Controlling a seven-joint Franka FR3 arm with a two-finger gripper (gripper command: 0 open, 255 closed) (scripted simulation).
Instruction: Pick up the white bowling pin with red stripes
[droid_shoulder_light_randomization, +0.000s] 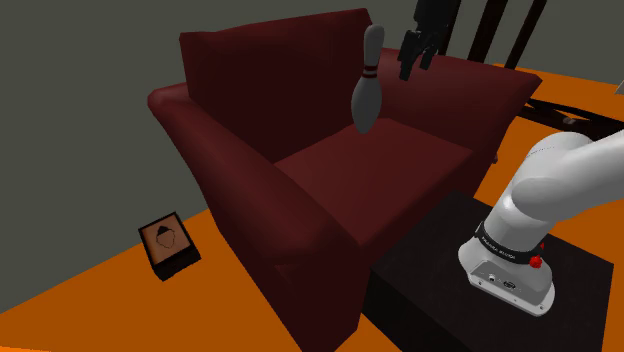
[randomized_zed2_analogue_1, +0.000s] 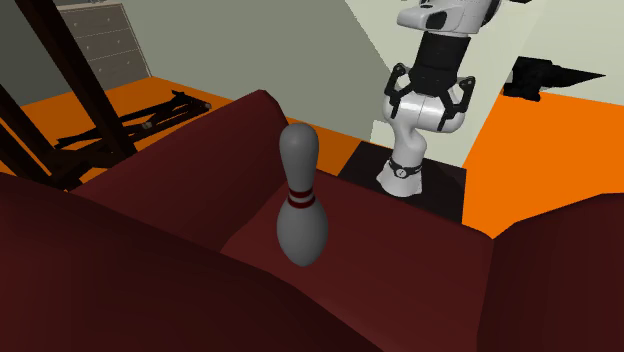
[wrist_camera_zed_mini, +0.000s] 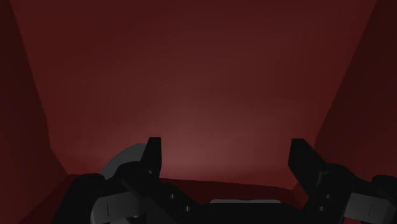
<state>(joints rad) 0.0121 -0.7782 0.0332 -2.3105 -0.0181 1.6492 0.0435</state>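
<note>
A pale grey bowling pin (droid_shoulder_light_randomization: 367, 88) with dark red stripes at its neck stands on the seat of a dark red sofa (droid_shoulder_light_randomization: 300, 200), close to the backrest. My black gripper (droid_shoulder_light_randomization: 414, 68) hangs open in the air a little to the shoulder view's right of the pin, about level with its head and apart from it. From across the sofa, the pin (randomized_zed2_analogue_1: 301, 205) is in front and the gripper (randomized_zed2_analogue_1: 428, 95) behind it with fingers spread. Looking along the hand, the pin's rounded body (wrist_camera_zed_mini: 126, 160) sits outside one finger (wrist_camera_zed_mini: 153, 156), not between the two.
Sofa armrests (droid_shoulder_light_randomization: 250, 170) rise on both sides of the seat. A small brown box (droid_shoulder_light_randomization: 165, 243) lies on the orange floor. My base stands on a black stand (droid_shoulder_light_randomization: 430, 290). Dark slanted poles (randomized_zed2_analogue_1: 60, 100) and a dresser (randomized_zed2_analogue_1: 100, 40) stand behind the sofa.
</note>
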